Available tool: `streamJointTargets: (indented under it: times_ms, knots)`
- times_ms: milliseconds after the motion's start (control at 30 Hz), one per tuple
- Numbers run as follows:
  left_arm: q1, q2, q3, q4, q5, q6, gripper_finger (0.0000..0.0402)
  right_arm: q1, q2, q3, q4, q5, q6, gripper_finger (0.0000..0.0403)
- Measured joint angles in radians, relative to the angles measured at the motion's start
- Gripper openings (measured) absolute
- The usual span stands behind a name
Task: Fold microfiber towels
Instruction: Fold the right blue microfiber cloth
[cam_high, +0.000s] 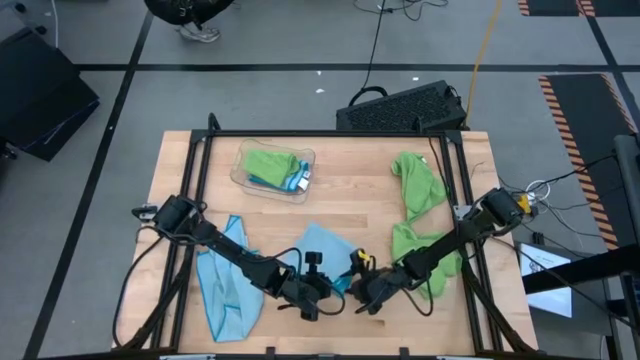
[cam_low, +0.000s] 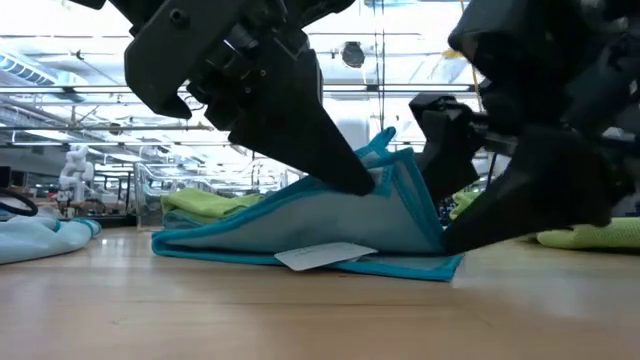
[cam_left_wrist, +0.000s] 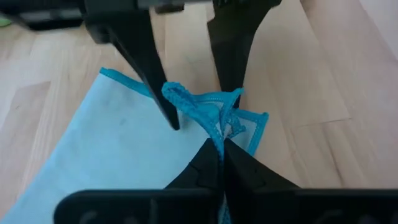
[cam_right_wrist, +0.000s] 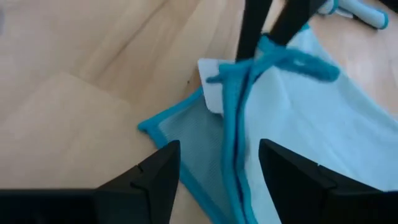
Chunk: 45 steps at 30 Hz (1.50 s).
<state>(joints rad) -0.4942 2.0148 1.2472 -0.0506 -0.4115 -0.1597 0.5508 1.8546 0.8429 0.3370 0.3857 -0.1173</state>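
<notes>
Blue towel (cam_low: 330, 225), left jaws pinching edge

Bright, even overhead light throughout. Soft, faint shadows on the pale wooden counter (cam_high: 350, 180). Blown-out ceiling glare behind dark, silhouetted arms in the low view. Blurred near black fingers (cam_right_wrist: 155, 180) in both wrist views; slightly soft light blue microfiber towel (cam_right_wrist: 298, 124) edges.

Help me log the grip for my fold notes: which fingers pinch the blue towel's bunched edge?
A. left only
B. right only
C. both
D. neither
A: the left gripper is shut on the blue towel and its bunched edge, while the right gripper stands open astride it.
</notes>
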Motion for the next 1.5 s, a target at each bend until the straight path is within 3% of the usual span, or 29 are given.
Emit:
streamJointTargets:
  times_ms: [300,433,633,800,933,1233,1500]
  knots:
    - [-0.002,0.0,0.0,0.001,0.0,0.001,0.0009,-0.03,0.082,0.003,0.098,-0.08,-0.047,0.0196]
    - [-0.005,0.0,0.0,0.001,0.005,0.004,0.001,-0.045,0.085,0.003,0.096,-0.104,-0.052,0.0146]
    - [-0.005,0.0,0.0,0.001,0.048,-0.006,0.0025,-0.067,0.088,0.001,0.124,-0.175,-0.052,0.0021]
    - [-0.025,0.0,0.0,0.001,0.052,-0.003,0.0037,-0.075,0.087,-0.001,0.158,-0.18,-0.001,0.0021]
    - [-0.061,-0.002,0.002,0.004,0.014,-0.016,0.0086,-0.097,0.068,-0.003,0.158,-0.181,0.072,0.0014]
    - [-0.134,0.007,0.002,0.006,-0.273,-0.03,0.023,-0.139,0.004,-0.003,0.164,-0.182,0.248,0.0011]
    - [-0.135,0.06,0.002,0.001,-0.413,0.007,0.0276,-0.181,-0.012,-0.002,0.195,-0.231,0.367,0.0009]
